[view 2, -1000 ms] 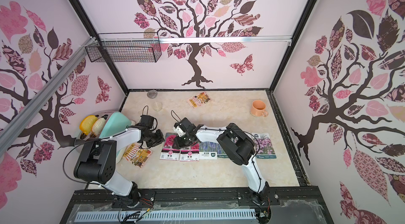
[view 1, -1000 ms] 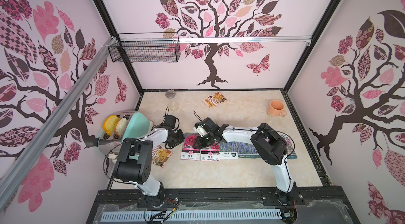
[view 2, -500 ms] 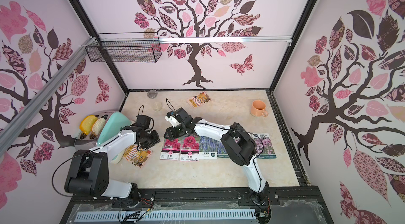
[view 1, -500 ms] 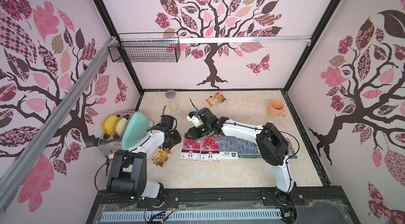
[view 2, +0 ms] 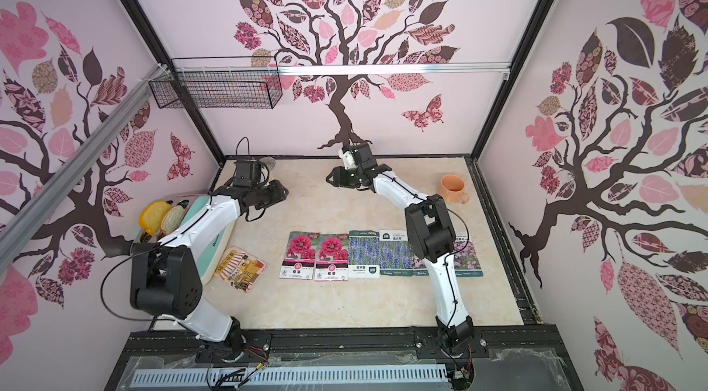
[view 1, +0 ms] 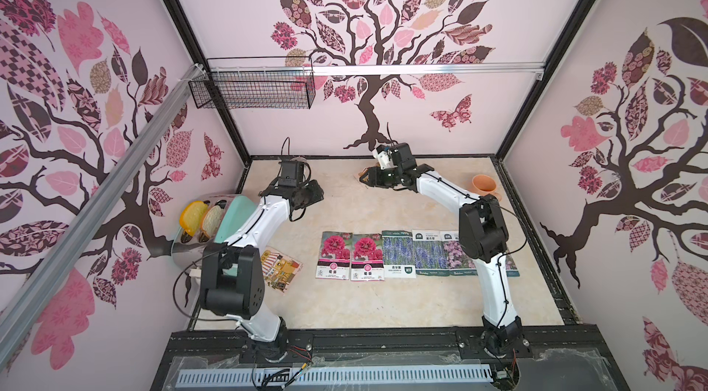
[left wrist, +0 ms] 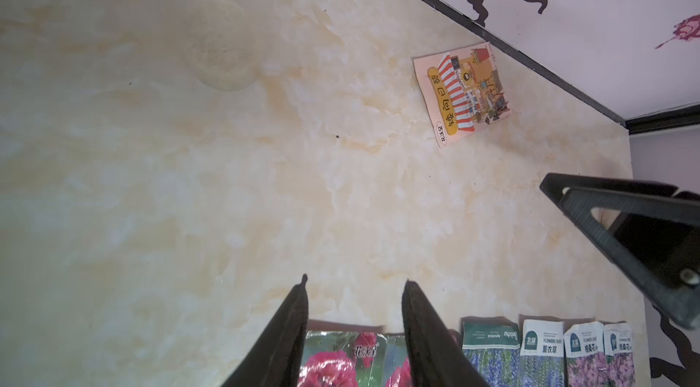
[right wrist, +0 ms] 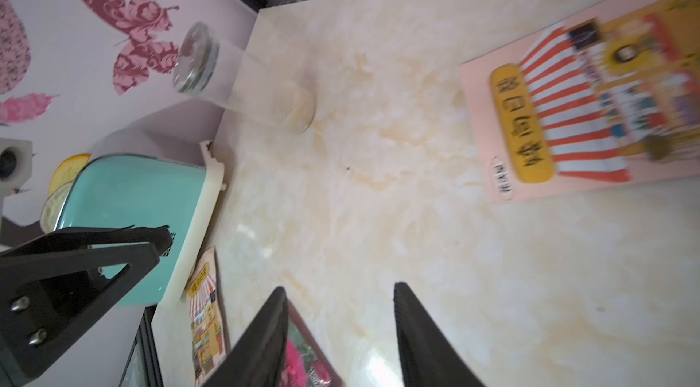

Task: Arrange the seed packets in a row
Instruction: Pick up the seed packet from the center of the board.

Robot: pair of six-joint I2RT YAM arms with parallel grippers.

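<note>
Right claw (view 1: 368, 177) hovers over the back of the tabletop (view 1: 383, 312), upper centre of a top view, its jaws spread and empty. Left claw (view 1: 313, 194), a little left of it, is spread too, with nothing between its tips.

Six seed packets (view 1: 398, 255) lie edge to edge in a row across the lower middle of the frame. From the left there are two with red-pink blooms, two with purple lavender and two with pink-purple flowers, the last pair partly hidden behind the right arm (view 1: 482, 239).

Two packets lie outside the row. The near orange packet (view 1: 281, 268) lies tilted at lower left. The far orange packet (left wrist: 462, 95), with a striped cartoon shop on pale pink, lies flat near the back wall, upper right of the left wrist view.

The step in hand is probably fetching that far packet. It is thin, glossy and flush with the tabletop, so the right claw should come down on one edge and pinch firmly. It should then be laid upright at the row's end, touching its neighbour without overlapping.
</note>
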